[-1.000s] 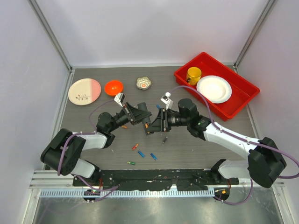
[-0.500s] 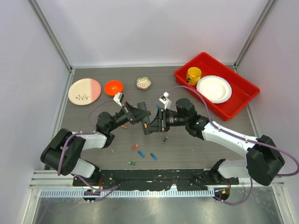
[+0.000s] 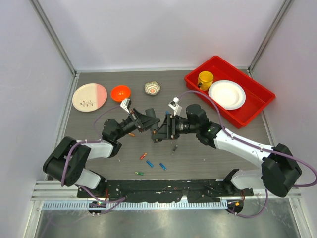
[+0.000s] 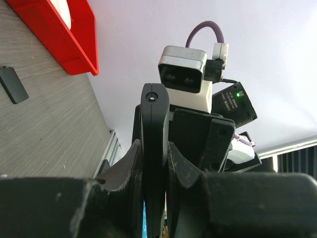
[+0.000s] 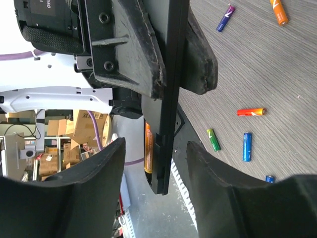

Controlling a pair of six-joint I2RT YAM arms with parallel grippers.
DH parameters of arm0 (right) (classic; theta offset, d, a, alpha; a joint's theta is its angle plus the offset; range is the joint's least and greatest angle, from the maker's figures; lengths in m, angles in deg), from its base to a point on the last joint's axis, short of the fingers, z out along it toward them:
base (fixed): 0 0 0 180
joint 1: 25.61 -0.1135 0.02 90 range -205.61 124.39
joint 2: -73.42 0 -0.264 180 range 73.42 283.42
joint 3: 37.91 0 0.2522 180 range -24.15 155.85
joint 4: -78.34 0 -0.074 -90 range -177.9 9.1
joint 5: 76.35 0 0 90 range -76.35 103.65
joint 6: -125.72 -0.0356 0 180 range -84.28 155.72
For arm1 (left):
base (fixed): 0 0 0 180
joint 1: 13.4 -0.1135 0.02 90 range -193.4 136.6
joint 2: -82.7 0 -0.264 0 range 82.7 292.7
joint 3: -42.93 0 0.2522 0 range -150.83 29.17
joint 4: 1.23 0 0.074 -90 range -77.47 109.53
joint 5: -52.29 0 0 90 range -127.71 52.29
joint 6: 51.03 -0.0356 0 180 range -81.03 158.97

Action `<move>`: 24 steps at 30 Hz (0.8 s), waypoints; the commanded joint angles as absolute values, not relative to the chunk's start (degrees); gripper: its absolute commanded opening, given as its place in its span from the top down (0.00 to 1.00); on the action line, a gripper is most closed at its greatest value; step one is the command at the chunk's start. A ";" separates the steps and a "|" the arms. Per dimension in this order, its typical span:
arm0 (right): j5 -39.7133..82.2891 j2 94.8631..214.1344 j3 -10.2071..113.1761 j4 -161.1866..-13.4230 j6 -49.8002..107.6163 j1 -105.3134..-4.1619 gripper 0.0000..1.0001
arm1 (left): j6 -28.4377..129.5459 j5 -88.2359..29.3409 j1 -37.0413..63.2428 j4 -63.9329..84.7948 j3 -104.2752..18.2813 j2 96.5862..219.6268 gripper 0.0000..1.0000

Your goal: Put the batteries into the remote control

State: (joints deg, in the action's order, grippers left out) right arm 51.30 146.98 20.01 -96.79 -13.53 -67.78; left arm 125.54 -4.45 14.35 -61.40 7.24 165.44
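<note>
Centrally above the bench (image 5: 277, 74), the left gripper (image 4: 154, 147) is clamped tight on the remote control (image 4: 154, 114), holding it edge-on and clear of the surface. The right gripper (image 5: 156, 148) faces it with jaws parted, one finger on either side of the remote's free end, a gap showing on both sides. An orange battery (image 5: 148, 148) sits in the recess. Several loose batteries (image 5: 251, 112) lie on the bench nearby, towards its near side.

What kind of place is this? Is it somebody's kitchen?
Probably a robot lab, not a kitchen: a left arm and a right arm are bolted to a walled-in table, and the right wrist view shows stacked cardboard boxes behind.
</note>
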 commanded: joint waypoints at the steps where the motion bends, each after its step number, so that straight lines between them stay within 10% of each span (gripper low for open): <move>1: 50.56 144.97 23.49 -97.22 -12.18 -67.18 0.34 | 125.11 -4.75 14.37 -76.06 6.41 164.53 1.00; 12: 33.03 132.22 19.71 -84.14 -3.93 -49.34 0.24 | 125.11 -5.10 13.32 -76.06 7.81 163.13 1.00; 24: 8.03 162.52 30.77 -86.59 7.32 -54.87 0.41 | 127.30 -5.10 12.88 -72.81 14.22 157.24 1.00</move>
